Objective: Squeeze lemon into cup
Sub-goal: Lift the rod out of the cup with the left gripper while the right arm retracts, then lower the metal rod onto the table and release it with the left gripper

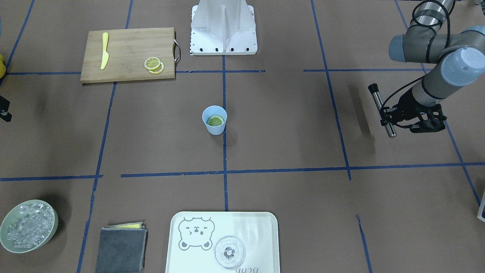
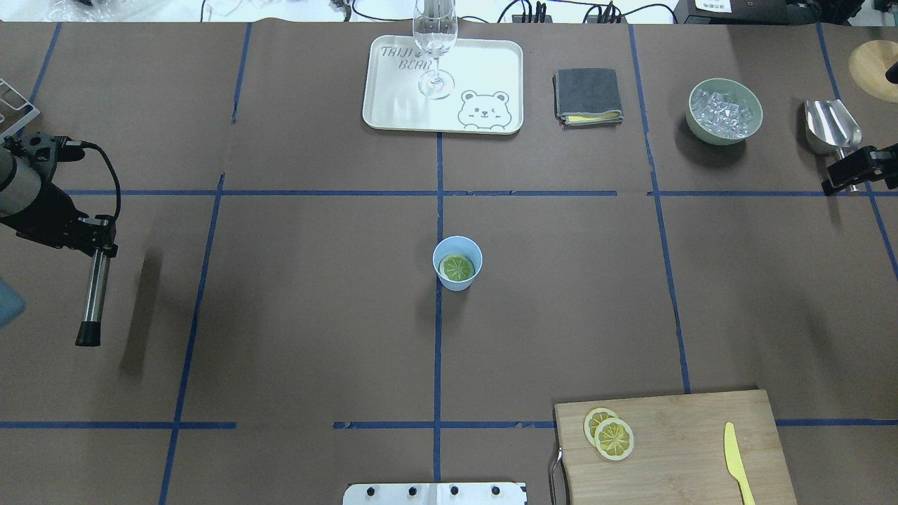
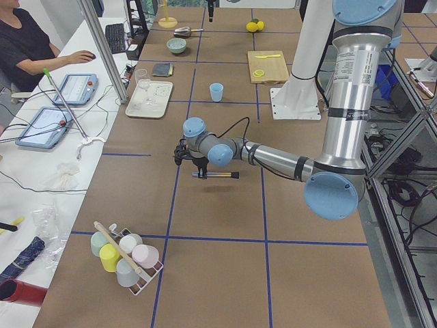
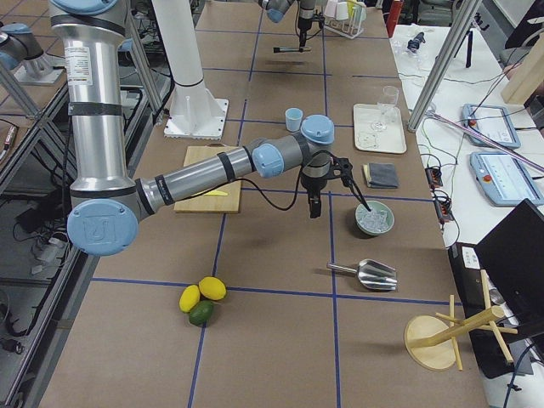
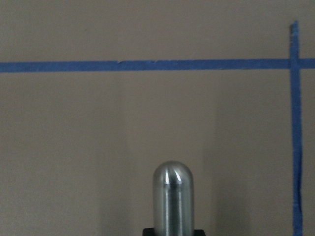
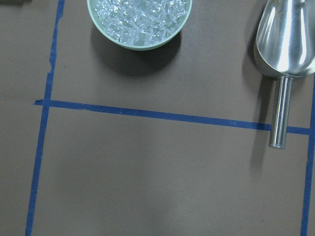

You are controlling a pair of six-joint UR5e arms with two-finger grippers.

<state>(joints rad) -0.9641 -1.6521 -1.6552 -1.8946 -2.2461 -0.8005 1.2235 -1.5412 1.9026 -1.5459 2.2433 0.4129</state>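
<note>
Left gripper (image 2: 98, 240) clamps a steel muddler (image 2: 93, 294) above the table, far from the cup (image 2: 457, 275); right gripper's opening cannot be told.

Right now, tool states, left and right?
Left tool: closed on the steel rod.
Right tool: in view, open or closed cannot be told.

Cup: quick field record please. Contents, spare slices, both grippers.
cup: upright, mid-table
in cup: one lemon slice, lying flat
spare slices: two, overlapping, on cutting board
left gripper: shut on steel muddler, well away from the cup
right gripper: near ice bowl and scoop; open or shut unclear
</note>
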